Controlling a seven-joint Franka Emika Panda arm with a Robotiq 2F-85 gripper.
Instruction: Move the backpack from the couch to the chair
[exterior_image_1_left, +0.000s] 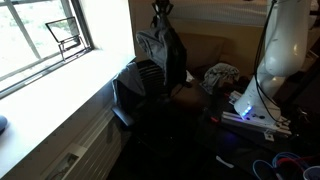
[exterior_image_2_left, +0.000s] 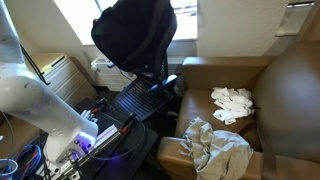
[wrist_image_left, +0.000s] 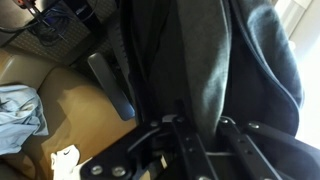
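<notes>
The dark grey-black backpack (exterior_image_1_left: 160, 50) hangs in the air from my gripper (exterior_image_1_left: 162, 10), held by its top. In an exterior view it is a big dark bulk (exterior_image_2_left: 135, 35) above the black office chair (exterior_image_2_left: 145, 98). The chair also shows in an exterior view (exterior_image_1_left: 138, 85) by the window, right below the bag. In the wrist view the backpack (wrist_image_left: 200, 60) fills the middle of the frame and its fabric is pinched between my fingers (wrist_image_left: 195, 135). The brown couch (exterior_image_2_left: 285, 100) stands beside the chair.
Crumpled white and grey cloths (exterior_image_2_left: 232, 103) lie on the couch, and a grey garment (exterior_image_2_left: 215, 145) on its armrest. The robot base (exterior_image_1_left: 265, 113) with cables and a lit unit (exterior_image_1_left: 250, 110) stands close by. A window sill (exterior_image_1_left: 60, 95) runs alongside.
</notes>
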